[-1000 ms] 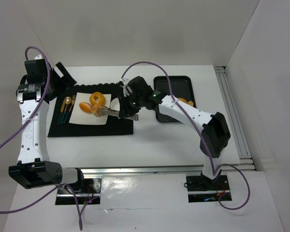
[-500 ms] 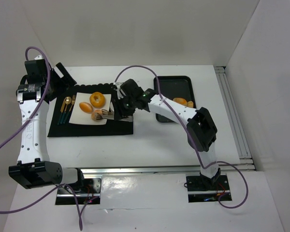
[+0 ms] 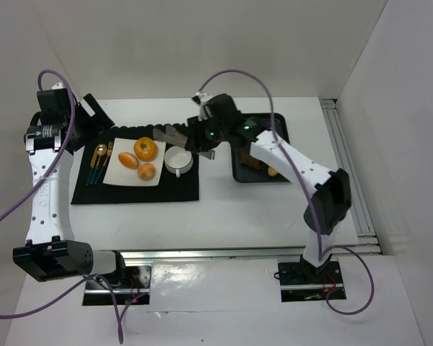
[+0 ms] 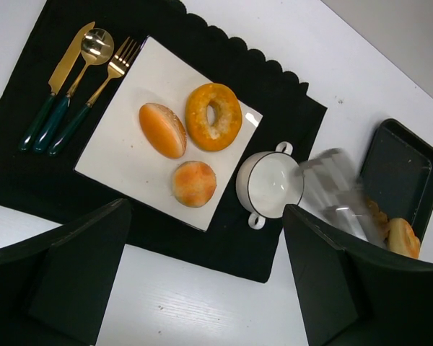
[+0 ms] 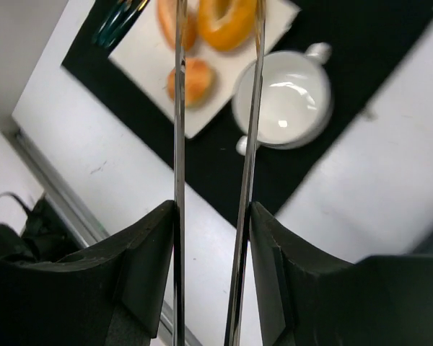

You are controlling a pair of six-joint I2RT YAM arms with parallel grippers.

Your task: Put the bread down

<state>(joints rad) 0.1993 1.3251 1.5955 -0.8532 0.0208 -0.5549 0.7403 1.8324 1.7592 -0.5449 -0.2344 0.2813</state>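
Three pieces of bread lie on a white square plate (image 3: 119, 173): a ring doughnut (image 3: 145, 147), an oval bun (image 3: 128, 160) and a round bun (image 3: 147, 171). They also show in the left wrist view: doughnut (image 4: 213, 116), oval bun (image 4: 162, 130), round bun (image 4: 194, 183). More bread (image 4: 404, 238) lies in the black tray (image 3: 263, 122), partly hidden by the right arm. My right gripper (image 3: 196, 137) (image 5: 213, 216) is part open, holding metal tongs (image 5: 179, 130), which are empty and held above the white cup (image 3: 179, 160). My left gripper (image 3: 94, 119) (image 4: 202, 281) is open and empty, high at the back left.
A black placemat (image 3: 173, 189) lies under the plate and cup. A gold knife, spoon and fork (image 3: 97, 162) lie on its left side. White walls close in the back and both sides. A metal rail (image 3: 350, 173) runs along the table's right edge.
The tongs let go of the round bun on the plate. My right arm then pulled back and to the right, over the cup. The left arm has not moved.
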